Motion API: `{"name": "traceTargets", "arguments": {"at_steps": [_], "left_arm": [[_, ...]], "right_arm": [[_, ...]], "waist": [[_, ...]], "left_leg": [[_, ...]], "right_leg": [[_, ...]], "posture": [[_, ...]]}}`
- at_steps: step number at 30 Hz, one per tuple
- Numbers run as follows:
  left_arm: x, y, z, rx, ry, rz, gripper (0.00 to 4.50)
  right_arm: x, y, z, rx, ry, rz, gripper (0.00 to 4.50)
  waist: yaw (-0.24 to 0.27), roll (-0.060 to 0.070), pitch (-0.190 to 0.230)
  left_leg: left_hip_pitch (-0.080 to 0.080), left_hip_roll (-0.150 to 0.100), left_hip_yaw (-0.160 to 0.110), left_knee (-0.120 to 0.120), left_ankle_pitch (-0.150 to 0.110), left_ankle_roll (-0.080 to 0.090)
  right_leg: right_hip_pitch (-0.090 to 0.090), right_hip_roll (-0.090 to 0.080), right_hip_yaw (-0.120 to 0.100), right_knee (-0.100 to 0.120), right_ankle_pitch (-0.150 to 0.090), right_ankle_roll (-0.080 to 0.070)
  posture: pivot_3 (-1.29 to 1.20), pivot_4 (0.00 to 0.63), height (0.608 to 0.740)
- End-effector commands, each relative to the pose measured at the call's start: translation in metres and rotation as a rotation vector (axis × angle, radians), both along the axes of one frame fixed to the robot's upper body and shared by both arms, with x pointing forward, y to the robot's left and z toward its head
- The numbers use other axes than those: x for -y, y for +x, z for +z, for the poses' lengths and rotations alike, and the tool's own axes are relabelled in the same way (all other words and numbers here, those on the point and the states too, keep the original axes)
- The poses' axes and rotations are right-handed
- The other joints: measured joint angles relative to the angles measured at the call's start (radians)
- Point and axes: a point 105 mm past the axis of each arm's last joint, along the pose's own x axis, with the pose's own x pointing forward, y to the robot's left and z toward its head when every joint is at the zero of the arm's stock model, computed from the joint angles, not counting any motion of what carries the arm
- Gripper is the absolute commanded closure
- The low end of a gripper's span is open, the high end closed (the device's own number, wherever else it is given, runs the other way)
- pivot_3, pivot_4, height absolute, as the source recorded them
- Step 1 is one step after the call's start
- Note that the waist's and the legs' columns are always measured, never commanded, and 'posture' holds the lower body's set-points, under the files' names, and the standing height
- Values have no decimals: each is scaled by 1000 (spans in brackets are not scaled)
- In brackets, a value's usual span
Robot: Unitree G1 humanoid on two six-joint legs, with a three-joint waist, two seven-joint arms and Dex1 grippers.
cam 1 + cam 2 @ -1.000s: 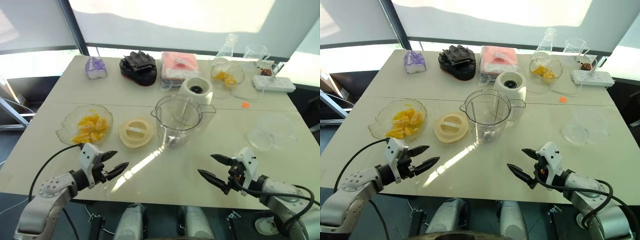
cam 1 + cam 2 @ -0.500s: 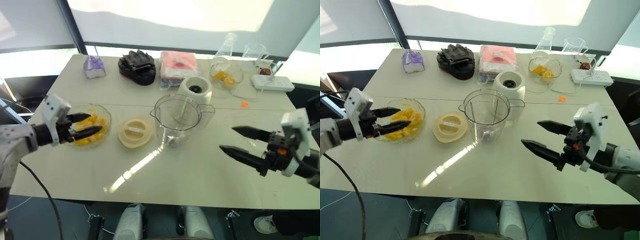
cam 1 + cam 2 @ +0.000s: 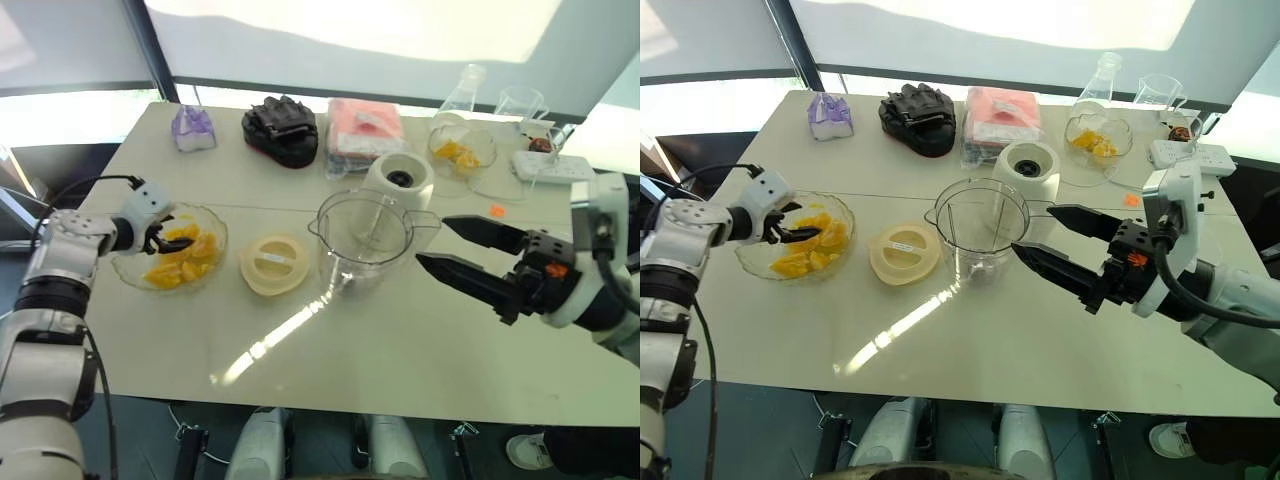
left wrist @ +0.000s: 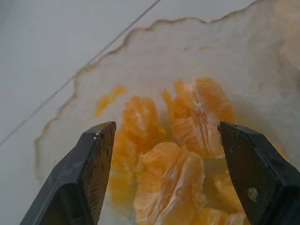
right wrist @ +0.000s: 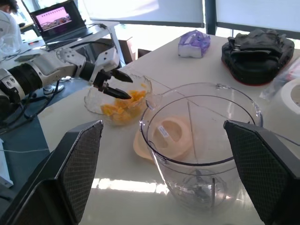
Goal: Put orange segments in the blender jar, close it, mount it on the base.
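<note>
Orange segments (image 3: 178, 258) lie in a wavy glass dish (image 3: 128, 270) at the table's left. My left gripper (image 3: 172, 238) is open just over them; in the left wrist view its fingers (image 4: 96, 159) straddle the segments (image 4: 197, 108) without touching. The clear blender jar (image 3: 365, 240) stands upright in the middle, with its cream lid (image 3: 272, 265) flat on the table to its left and the white base (image 3: 398, 182) behind it. My right gripper (image 3: 432, 241) is open, pointing at the jar's right side, a little short of it. The jar (image 5: 201, 136) holds no fruit.
Along the far edge sit a purple packet (image 3: 190, 130), black gloves (image 3: 280, 130), a pink package (image 3: 365, 125), a glass bowl of orange pieces (image 3: 460, 152), a flask (image 3: 462, 90), a beaker (image 3: 515, 105) and a power strip (image 3: 555, 165). A laptop (image 5: 51, 18) stands off the table's left.
My left gripper went from the table's front edge up to the dish and now hangs over the segments. My right gripper rose and swung left toward the jar. Both stayed open.
</note>
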Motion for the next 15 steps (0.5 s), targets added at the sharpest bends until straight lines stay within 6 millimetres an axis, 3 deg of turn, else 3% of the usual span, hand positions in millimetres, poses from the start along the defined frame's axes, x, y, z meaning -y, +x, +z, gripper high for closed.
{"name": "traceTargets", "arguments": {"at_steps": [1,15], "left_arm": [[1,7,5,2,-2,17,899],[18,15,-17,-72,85,-7,899]], "right_arm": [[-4,-3,3,35,22,-10,149],[-14,-19,-3,19,-5,19,149]], "waist": [[5,-1,0],[12,-3,0]], "left_leg": [[0,0,0,0,0,0],[-1,0,-2,4,0,0]], "right_leg": [[0,0,0,0,0,0],[1,0,0,2,0,0]], "posture": [[0,150,740],[0,150,740]]}}
